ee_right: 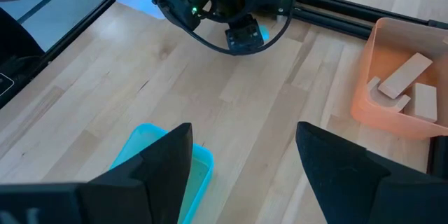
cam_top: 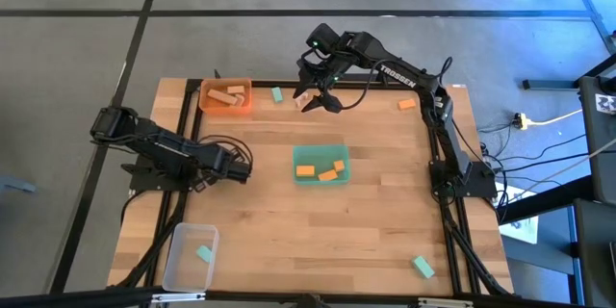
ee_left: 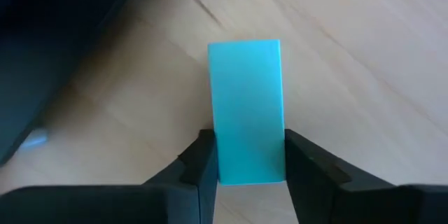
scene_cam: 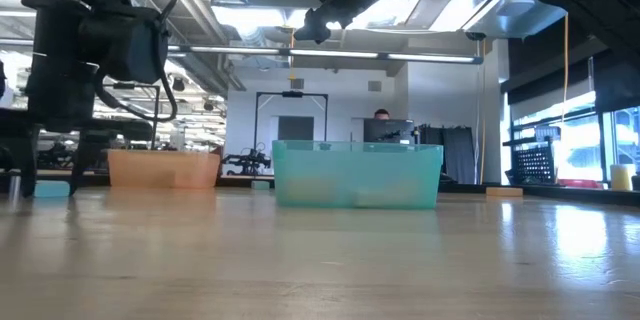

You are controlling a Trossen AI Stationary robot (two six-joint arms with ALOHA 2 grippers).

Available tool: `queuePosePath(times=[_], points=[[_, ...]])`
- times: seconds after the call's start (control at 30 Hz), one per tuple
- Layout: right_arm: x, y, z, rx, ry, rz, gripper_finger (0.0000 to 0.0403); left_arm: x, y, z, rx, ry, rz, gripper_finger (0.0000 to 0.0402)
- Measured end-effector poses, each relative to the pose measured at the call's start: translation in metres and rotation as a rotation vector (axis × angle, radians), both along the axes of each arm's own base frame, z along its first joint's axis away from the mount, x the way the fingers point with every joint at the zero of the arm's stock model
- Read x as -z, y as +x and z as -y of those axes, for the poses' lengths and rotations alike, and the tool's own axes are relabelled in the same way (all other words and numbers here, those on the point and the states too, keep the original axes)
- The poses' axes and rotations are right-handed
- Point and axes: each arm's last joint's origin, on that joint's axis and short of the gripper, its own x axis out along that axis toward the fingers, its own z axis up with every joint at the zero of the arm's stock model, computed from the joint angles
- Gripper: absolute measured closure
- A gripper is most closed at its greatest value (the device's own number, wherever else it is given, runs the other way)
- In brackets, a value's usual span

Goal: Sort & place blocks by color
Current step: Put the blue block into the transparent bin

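Blocks point(cam_top: 332, 174) lie scattered in mismatched trays: orange ones in the green tray point(cam_top: 320, 149), pale wood ones in the orange tray point(cam_top: 205, 89), a mint one in the clear tray point(cam_top: 179, 266). The left gripper point(ee_left: 245, 164), low near the table's left side, has its fingers closed on a mint-green block point(ee_left: 246, 108), likely to carry it to its matching tray. The right gripper point(ee_right: 241, 157) hangs high near the orange tray, fingers spread wide and empty.

Wooden table point(cam_top: 375, 221) carries three trays point(cam_top: 320, 165) and scattered blocks point(cam_top: 423, 267).
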Motion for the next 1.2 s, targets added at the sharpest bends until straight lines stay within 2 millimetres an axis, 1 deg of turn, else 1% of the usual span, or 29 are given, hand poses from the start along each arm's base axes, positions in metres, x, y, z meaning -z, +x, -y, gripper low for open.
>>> queuePosePath(times=[0.2,0.3,0.57,0.7,0.83,1.03,1.2], points=[[0.0000,0.0000,0.0002,0.000,0.000,0.000,0.0148,0.0000,-0.0002,-0.0008,0.130,0.006,-0.025,0.0277],[0.0000,0.0000,0.0002,0.000,0.000,0.000,0.0148,0.0000,-0.0003,-0.0008,0.164,0.001,-0.033,0.0272],[0.0000,0.0000,0.0002,0.000,0.000,0.000,0.0148,0.0002,0.0005,-0.0011,0.316,-0.011,-0.057,0.0270],[0.0000,0.0000,0.0002,0.000,0.000,0.000,0.0148,0.0004,0.0006,0.0002,0.327,0.001,-0.055,0.0270],[0.0000,0.0000,0.0002,0.000,0.000,0.000,0.0148,0.0004,0.0006,0.0035,0.380,0.040,-0.057,0.0269],[0.0000,0.0000,0.0002,0.000,0.000,0.000,0.0148,0.0004,0.0011,0.0055,0.407,0.045,-0.053,0.0269],[0.0000,0.0000,0.0002,0.000,0.000,0.000,0.0148,-0.0034,0.0013,0.0056,0.499,0.029,-0.041,0.0271]])
